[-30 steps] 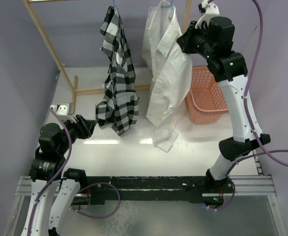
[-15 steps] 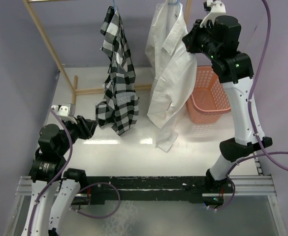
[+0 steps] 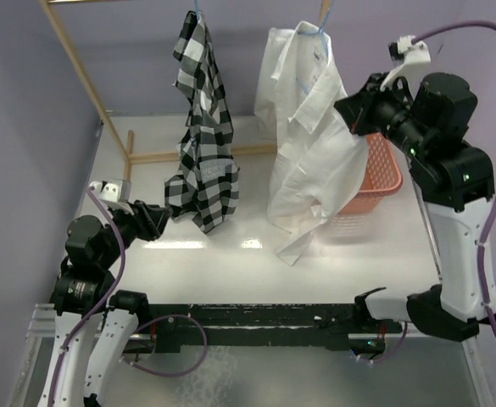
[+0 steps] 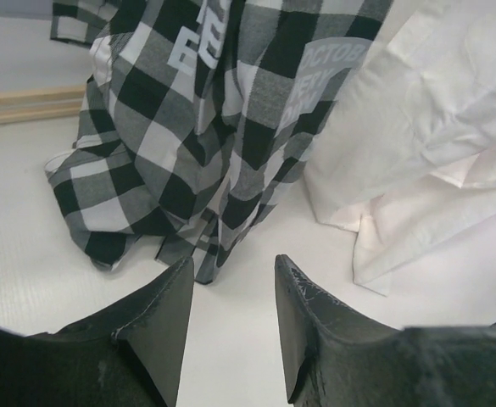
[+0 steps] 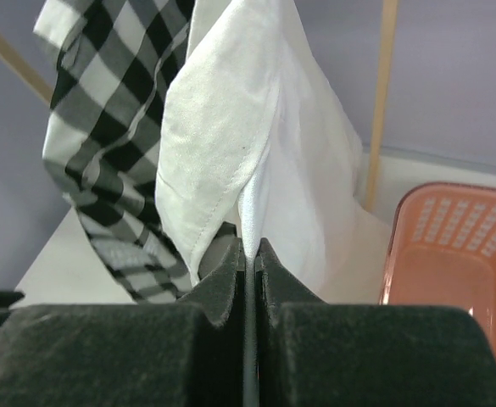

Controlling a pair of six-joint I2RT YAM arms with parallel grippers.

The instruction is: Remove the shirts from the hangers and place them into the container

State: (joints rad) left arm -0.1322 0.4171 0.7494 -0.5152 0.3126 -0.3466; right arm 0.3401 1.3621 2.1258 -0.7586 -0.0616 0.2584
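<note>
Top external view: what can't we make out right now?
- The basket: left side hidden behind the white shirt and the right arm; right wrist view crops it at the edge.
- The hanger of the plaid shirt: only its hook shows at the top edge; the rest is inside fabric.
- The right gripper: fingertips in front of white cloth from above; only the wrist view shows the grip.

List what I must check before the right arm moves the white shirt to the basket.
1. Right end effector shut on white shirt: ok.
2. Shirt off its hanger: not ok, the hanger is inside it.
3. Hanger hook free of the rack: cannot tell.
4. Basket open, nothing seen inside: ok.
5. Left end effector open and empty: ok.
</note>
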